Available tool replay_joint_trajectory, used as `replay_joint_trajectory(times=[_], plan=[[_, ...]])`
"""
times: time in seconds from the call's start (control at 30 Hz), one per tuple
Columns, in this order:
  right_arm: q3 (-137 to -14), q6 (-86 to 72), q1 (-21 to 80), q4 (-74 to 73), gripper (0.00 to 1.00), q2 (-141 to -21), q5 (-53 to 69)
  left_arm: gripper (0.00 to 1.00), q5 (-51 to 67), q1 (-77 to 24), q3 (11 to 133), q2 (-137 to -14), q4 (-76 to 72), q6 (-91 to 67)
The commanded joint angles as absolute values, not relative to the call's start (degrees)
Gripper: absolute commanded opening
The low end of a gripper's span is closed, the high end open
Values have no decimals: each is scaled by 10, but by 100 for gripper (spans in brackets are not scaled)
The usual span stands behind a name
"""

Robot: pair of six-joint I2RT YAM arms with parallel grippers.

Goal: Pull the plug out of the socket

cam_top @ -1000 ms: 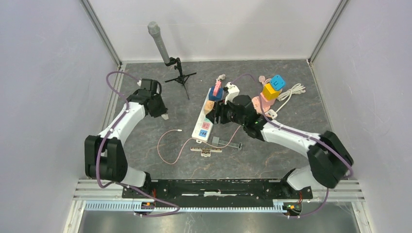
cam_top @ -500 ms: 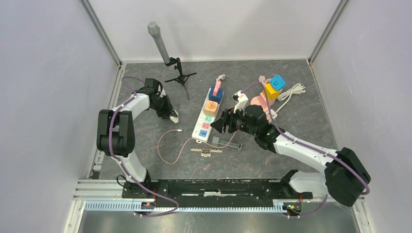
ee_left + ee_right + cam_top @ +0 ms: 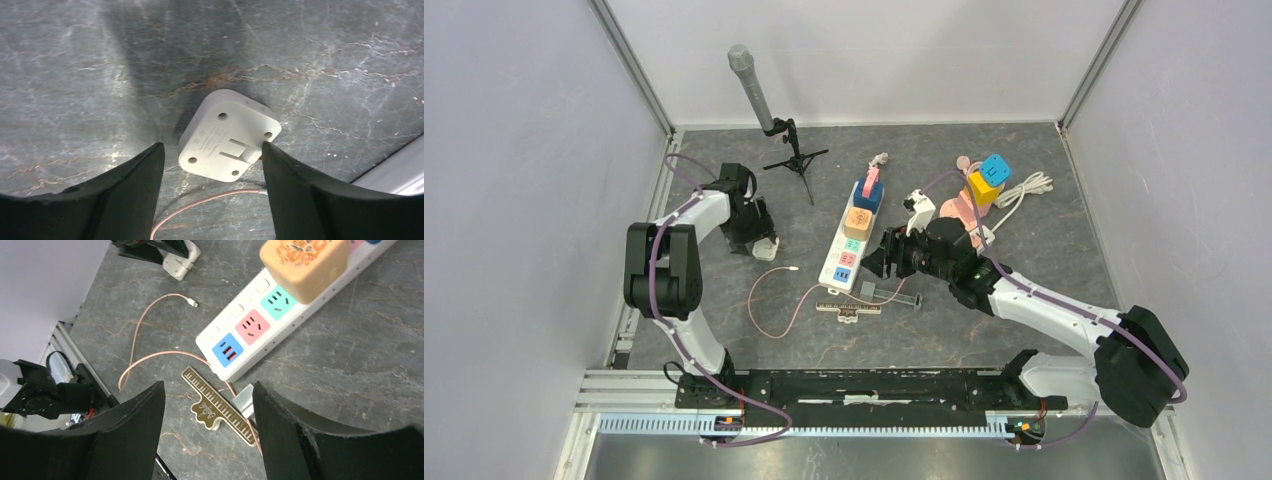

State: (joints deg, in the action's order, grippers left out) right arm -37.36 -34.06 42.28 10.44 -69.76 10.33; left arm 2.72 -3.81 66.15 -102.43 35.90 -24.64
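— Black right gripper [image 3: 208,385]: jaws spread, empty, just beside the power strip [image 3: 250,325], middle of the tabletop [image 3: 924,340].
— And the left gripper [image 3: 212,147]?
— Spread too, around the white plug [image 3: 227,132] lying prongs-up near the left edge. Lift straight up, so nothing drags it.
— Orange plug [image 3: 305,262] sits in the strip farther back.

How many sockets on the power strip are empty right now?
3: teal socket, pink socket and blue socket, side by side at the strip's near end. More may hide under plugs.

Plug [image 3: 229,136] probably flat, left of power strip [image 3: 849,248]
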Motion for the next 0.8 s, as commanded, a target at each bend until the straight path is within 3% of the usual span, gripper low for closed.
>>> replay_joint_trajectory(times=[0.0,0.2,0.4,0.53,0.77], plan=[[-404,-328,425,59,70,-680,51,82,-47,-35,696,-981,378,-247],[-422,-330,425,41,72,-689,-15,89,27,-58,725,-898,381,-222],[-438,-354,423,29,72,-690,-75,93,103,-185,696,-829,280,-217],[-448,-377,409,1,70,-688,-125,97,143,-234,686,-829,175,-227],[-444,-394,375,-13,62,-680,-121,99,100,-293,722,-882,72,-212]])
